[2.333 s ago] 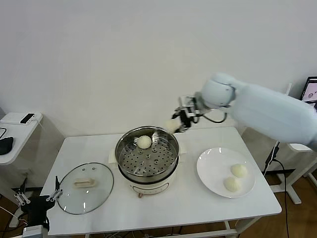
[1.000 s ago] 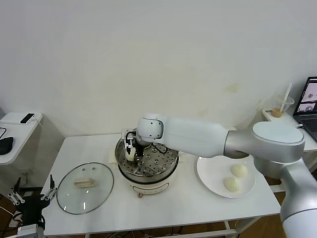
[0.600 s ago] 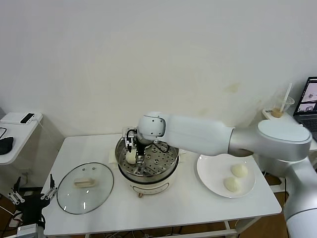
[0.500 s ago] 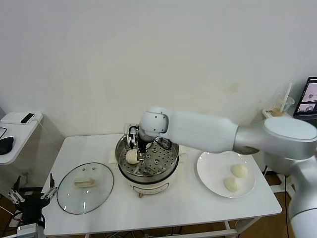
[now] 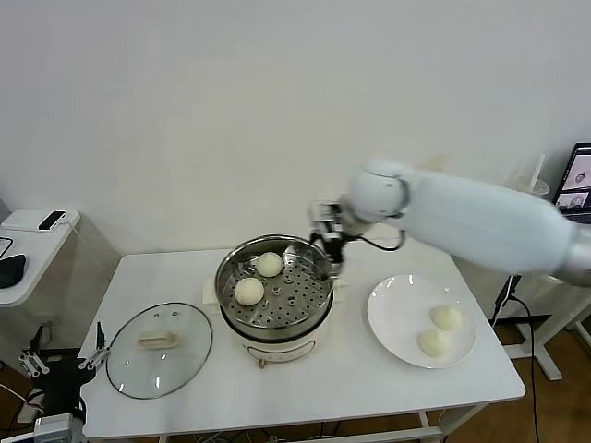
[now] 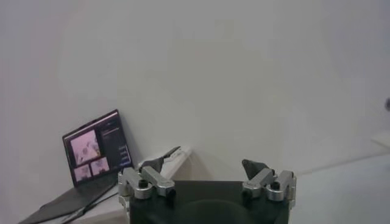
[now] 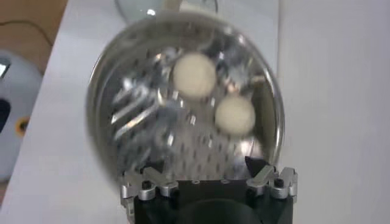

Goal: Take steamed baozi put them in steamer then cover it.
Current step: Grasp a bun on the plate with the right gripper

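White tabletop (image 5: 351,369): my right gripper (image 5: 330,242), jaws apart and empty, hangs over the steamer (image 5: 274,286); next baozi (image 5: 446,317) lies at four o'clock.

Lab: bare wall (image 5: 185,111), laptop (image 5: 577,175)

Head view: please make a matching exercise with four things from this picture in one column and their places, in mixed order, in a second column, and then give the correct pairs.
Things:
1. glass cover
2. white plate
3. right hand
4. left hand

Places:
A. low at the table's left front corner, open and empty
B. flat on the table, left of the steamer
C. right of the steamer, holding two baozi
D. over the steamer's far right rim, open and empty

Pairs: 1-B, 2-C, 3-D, 4-A
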`<move>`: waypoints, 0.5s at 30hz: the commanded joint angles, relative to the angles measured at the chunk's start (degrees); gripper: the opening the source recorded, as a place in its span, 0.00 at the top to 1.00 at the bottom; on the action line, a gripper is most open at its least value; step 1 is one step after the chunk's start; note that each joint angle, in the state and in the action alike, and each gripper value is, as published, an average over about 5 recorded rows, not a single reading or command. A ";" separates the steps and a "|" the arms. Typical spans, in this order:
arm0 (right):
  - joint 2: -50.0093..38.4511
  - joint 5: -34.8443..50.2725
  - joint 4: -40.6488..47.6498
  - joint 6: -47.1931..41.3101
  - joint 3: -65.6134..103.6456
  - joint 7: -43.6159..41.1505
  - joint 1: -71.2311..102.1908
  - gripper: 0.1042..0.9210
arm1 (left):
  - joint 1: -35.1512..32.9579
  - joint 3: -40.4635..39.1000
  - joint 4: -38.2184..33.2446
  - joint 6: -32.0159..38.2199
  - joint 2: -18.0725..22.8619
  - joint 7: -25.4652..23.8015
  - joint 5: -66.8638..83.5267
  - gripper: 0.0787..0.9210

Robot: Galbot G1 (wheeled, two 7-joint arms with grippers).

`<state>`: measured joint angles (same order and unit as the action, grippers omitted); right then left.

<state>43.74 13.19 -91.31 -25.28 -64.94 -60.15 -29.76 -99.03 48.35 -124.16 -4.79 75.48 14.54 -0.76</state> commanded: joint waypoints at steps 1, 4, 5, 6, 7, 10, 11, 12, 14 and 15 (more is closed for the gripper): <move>-16.42 -9.48 -5.10 7.77 0.37 -6.26 1.90 0.12 | 0.07 -0.53 0.12 -0.02 -0.15 -0.04 -0.04 0.12; -18.83 -12.39 -5.18 9.21 2.66 -6.42 6.32 0.12 | 0.03 -0.77 0.27 -0.01 -0.12 -0.04 -0.04 0.12; -19.49 -13.30 -5.19 9.56 3.89 -6.44 8.11 0.12 | -0.01 -0.81 0.35 0.00 -0.10 -0.05 -0.04 0.12; -20.13 -14.24 -5.19 9.86 5.23 -6.39 9.97 0.12 | -0.04 -0.85 0.46 0.02 -0.06 -0.05 -0.05 0.12; -20.74 -15.30 -5.15 10.18 6.65 -6.34 12.03 0.12 | -0.06 -0.90 0.62 0.03 -0.02 -0.04 -0.07 0.12; -22.12 -18.17 -4.66 11.04 10.73 -5.93 18.42 0.12 | -0.08 -1.06 1.08 0.05 0.07 -0.03 -0.20 0.12; -22.39 -19.10 -4.34 11.35 12.07 -5.82 20.69 0.12 | -0.08 -1.10 1.15 0.05 0.10 -0.03 -0.27 0.12; -22.54 -19.92 -3.98 11.65 13.26 -5.71 22.74 0.12 | -0.08 -1.12 1.18 0.03 0.10 -0.05 -0.32 0.12; -22.57 -21.68 -3.00 12.29 16.03 -5.57 27.55 0.12 | -0.06 -1.09 1.16 -0.05 0.09 -0.08 -0.42 0.12; -22.45 -22.31 -2.51 12.52 16.97 -5.55 29.22 0.12 | -0.04 -1.05 1.15 -0.10 0.08 -0.10 -0.46 0.12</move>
<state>27.14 -2.30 -93.47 -15.75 -54.78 -64.32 -12.57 -99.05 47.38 -123.25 -4.88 75.62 14.47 -1.19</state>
